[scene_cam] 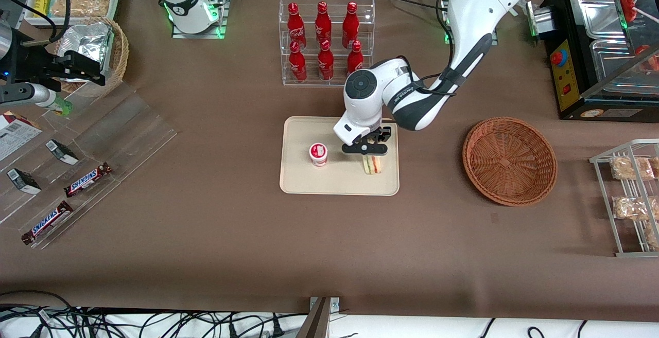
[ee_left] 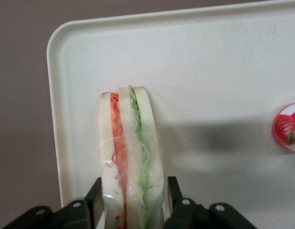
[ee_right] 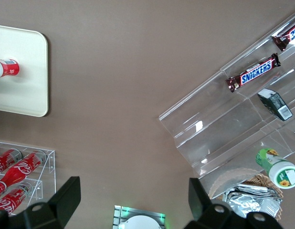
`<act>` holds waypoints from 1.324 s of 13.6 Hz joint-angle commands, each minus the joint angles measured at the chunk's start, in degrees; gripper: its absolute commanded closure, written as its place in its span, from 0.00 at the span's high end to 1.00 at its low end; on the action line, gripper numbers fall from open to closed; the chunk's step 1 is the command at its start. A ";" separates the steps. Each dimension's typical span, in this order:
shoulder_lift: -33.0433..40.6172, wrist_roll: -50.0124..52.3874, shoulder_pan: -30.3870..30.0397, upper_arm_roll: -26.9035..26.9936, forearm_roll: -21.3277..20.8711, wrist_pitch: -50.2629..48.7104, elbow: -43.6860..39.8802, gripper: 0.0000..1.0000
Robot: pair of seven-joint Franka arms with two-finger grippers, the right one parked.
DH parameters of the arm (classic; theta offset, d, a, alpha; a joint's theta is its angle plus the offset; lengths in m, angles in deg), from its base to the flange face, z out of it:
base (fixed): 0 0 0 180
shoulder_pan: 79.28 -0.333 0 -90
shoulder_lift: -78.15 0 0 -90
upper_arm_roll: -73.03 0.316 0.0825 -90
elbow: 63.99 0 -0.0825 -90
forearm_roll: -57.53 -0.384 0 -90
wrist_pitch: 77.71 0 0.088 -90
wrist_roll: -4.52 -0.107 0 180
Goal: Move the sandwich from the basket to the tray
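Observation:
The sandwich (scene_cam: 373, 165), a wrapped white wedge with red and green filling, stands on its edge on the cream tray (scene_cam: 340, 184), near the tray's edge toward the working arm's end. In the left wrist view the sandwich (ee_left: 131, 138) rests on the tray (ee_left: 209, 62). My left gripper (scene_cam: 366, 152) is low over the tray, and its black fingers (ee_left: 172, 193) stand on either side of the sandwich. The gripper (ee_left: 133, 191) is open, with a thin gap showing at one finger. The round reddish-brown wicker basket (scene_cam: 509, 160) holds nothing and lies toward the working arm's end of the table.
A small red-and-white strawberry cup (scene_cam: 318, 154) stands on the tray beside the sandwich; it also shows in the left wrist view (ee_left: 287, 128). A clear rack of red bottles (scene_cam: 324, 39) stands farther from the front camera than the tray. A wire rack of bagged snacks (scene_cam: 633, 194) is beside the basket.

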 commanded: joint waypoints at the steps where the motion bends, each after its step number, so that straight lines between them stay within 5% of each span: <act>1: 3.10 1.08 -0.20 -0.06 -0.68 -1.24 -1.68 1.00; 7: 8.56 1.00 -5.90 -0.15 8.52 -12.38 -10.28 1.00; 12: 11.29 0.82 -9.69 -0.24 9.51 -24.85 -19.41 1.00; 18: 15.58 -5.64 -16.80 0.28 17.13 -30.68 -23.48 1.00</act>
